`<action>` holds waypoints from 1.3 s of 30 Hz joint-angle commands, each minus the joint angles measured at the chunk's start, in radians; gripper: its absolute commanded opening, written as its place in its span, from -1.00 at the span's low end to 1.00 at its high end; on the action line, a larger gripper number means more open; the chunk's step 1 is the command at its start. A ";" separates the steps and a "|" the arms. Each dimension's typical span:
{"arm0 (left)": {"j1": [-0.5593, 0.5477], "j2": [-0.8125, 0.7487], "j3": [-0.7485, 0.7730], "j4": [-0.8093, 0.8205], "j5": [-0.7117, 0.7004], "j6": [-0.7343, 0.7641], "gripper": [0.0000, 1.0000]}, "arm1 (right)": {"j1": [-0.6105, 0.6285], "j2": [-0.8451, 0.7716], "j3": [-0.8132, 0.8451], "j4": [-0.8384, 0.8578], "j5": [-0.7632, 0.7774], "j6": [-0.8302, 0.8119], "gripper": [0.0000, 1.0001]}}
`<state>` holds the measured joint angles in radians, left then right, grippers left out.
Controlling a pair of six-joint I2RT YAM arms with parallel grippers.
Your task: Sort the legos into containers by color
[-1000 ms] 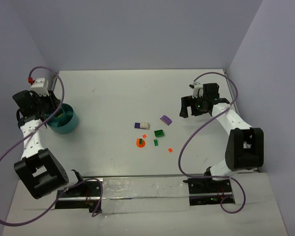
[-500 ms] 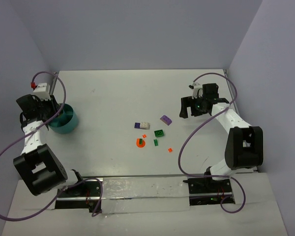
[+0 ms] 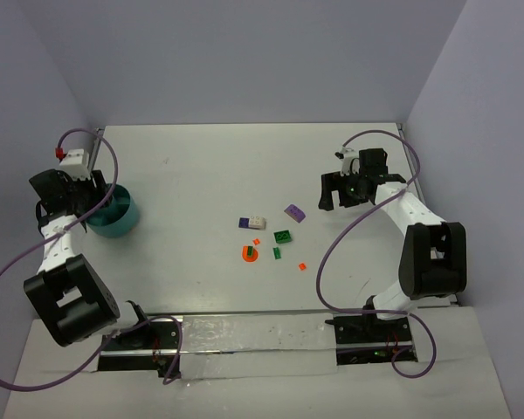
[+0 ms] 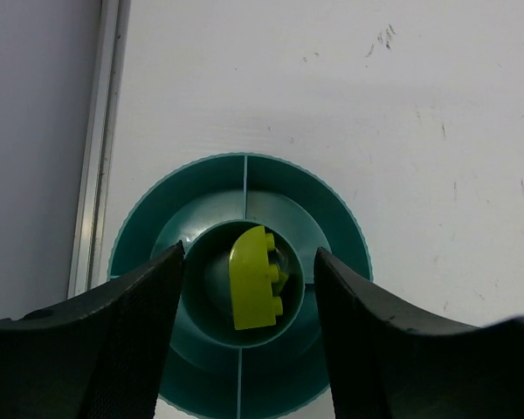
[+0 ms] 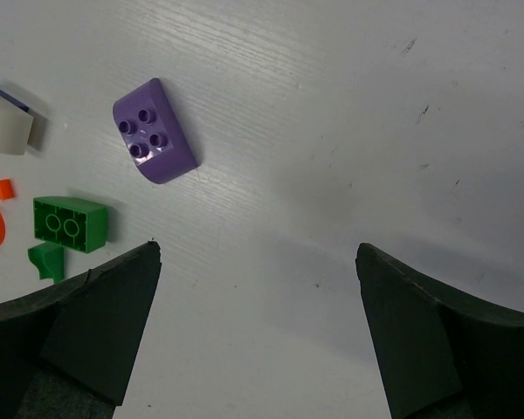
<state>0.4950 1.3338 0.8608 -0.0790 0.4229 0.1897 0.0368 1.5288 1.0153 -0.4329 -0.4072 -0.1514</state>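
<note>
The left end effector point(image 4: 246, 266) hangs with jaws apart, grasping nothing. The lime brick point(image 4: 251, 281) lies loose in the middle cup of the teal bowl point(image 4: 336, 214). The right end effector point(image 5: 258, 257) is wide open above the worktop point(image 5: 349, 105), near the purple brick point(image 5: 153, 131). This brick is probably light, stiff and smooth, so I would pinch its straight sides.

Glossy teal plastic is seen in the bowl point(image 4: 144, 227) beneath the left claw point(image 4: 247, 253), smooth lime plastic in the brick point(image 4: 251, 284); the counter point(image 4: 375, 131) is matt and scuffed.
</note>
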 commanded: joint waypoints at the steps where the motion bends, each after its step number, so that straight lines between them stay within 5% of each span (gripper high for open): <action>1: 0.009 -0.013 0.022 0.042 0.017 -0.003 0.40 | 0.002 -0.004 0.042 0.006 0.010 -0.013 1.00; 7: -0.014 -0.073 0.109 -0.006 0.182 -0.017 0.37 | 0.002 -0.008 0.040 0.009 0.003 -0.014 1.00; 11: -0.172 -0.028 0.275 -0.244 0.286 0.080 0.30 | 0.002 -0.004 0.042 0.006 -0.013 -0.013 1.00; 17: -0.557 0.080 0.340 -0.502 0.296 0.318 0.29 | 0.002 -0.002 0.040 0.005 -0.015 -0.013 1.00; 20: -0.637 0.201 0.402 -0.622 0.364 0.437 0.26 | 0.002 -0.001 0.040 0.003 -0.015 -0.014 1.00; 30: -0.935 0.450 0.591 -0.654 0.293 0.604 0.23 | 0.000 0.003 0.034 -0.005 -0.021 -0.020 1.00; 39: -1.025 0.627 0.747 -0.779 0.306 0.800 0.26 | -0.025 0.013 0.034 -0.012 -0.043 -0.020 0.99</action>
<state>-0.4857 1.9183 1.5473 -0.7760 0.7252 0.8630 0.0289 1.5310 1.0153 -0.4405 -0.4300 -0.1562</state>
